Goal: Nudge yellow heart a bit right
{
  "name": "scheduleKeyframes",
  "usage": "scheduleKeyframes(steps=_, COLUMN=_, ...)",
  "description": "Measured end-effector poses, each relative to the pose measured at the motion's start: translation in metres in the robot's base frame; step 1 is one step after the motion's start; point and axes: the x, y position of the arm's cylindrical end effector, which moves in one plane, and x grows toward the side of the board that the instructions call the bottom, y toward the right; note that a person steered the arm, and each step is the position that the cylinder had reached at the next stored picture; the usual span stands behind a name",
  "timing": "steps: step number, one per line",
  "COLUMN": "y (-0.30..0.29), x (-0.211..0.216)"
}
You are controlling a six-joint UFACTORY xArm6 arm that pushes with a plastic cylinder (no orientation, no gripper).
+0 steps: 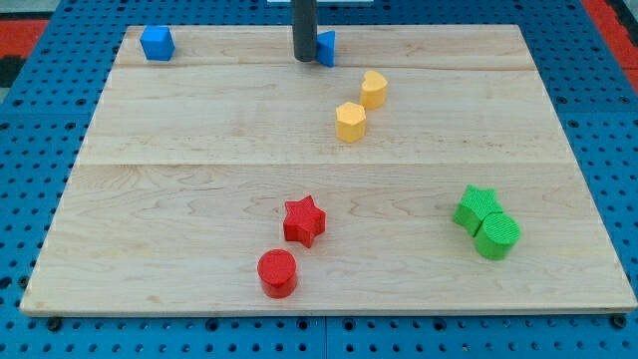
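Nearest the view's bottom sits a red cylinder (277, 272), upright on the wooden board (179, 219), and just above it toward the view's right lies a red star (304, 220), close by but apart from it. Over at the view's right, a green star (477, 207) and a green rounded block (496, 236) sit touching one another, the rounded one lower and further right. Higher up, near the board's middle, are two yellow blocks set on a diagonal: the yellow heart (374, 89) lies upper right, and a yellow hexagon-like block (350, 122) lies lower left, just beside it; whether they touch cannot be told. A blue cube (158, 43) rests in the board's top left corner. Near the top edge a second blue block (326, 47) is partly hidden behind the dark rod, its shape triangular. My tip (304, 59) rests at the top of the board, right against the left side of that blue block and well up and to the left of the yellow heart. The arm carries no claw, only the straight rod, so there is nothing apart or together to report
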Motion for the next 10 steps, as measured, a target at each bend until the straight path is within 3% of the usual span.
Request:
scheduleKeyframes(steps=3, y=0.000, x=-0.001)
scheduleKeyframes(steps=5, y=0.003, x=0.032)
scheduleKeyframes(steps=7, y=0.008, x=0.034)
scheduleKeyframes(steps=9, y=0.051, x=0.057)
scheduleKeyframes(steps=10, y=0.074, x=0.044)
